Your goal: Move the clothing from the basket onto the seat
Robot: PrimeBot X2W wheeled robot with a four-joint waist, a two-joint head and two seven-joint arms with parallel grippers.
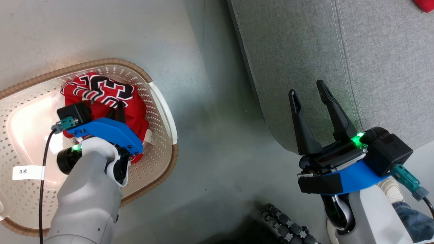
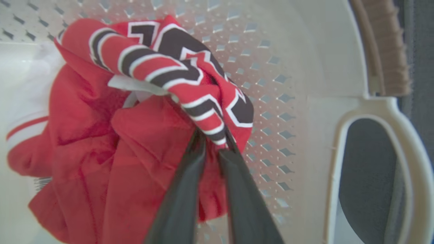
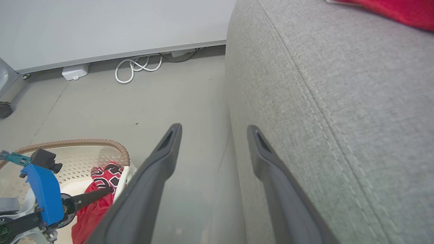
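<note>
Basket [image 1: 101,62] sits on the floor [image 1: 210,142] at the robot's left, cream w/ a brown woven rim. It is near the grey seat [image 1: 373,67], w/ a strip of bare floor btwn them. Inside, at the end nearest the seat, is a bunched red jersey [image 1: 101,91] w/ dark white-edged numerals showing on top.

Left gripper [image 2: 213,142] is down in the basket. Its two dark fingers are pinched together on a fold of that jersey, w/ cloth wedged btwn the tips and striped trim bulging over them. The rest of the fabric hangs crumpled around the fingers. Can't tell whether it rests on the basket bottom or is off it.

Right gripper [image 1: 307,89] hovers over the seat's front corner, fingers spread wide w/ nothing btwn them, tips pointing along the cushion beside the stitched seam.

Second red garment [image 1: 423,5] lies on the seat at the far corner of the head view. It is mostly cut off by the frame and well apart from both grippers.

White cable coil [image 3: 135,67] lies by the wall base beyond the basket. Person's white shoe [image 1: 390,189] is on the floor close by the right arm.
</note>
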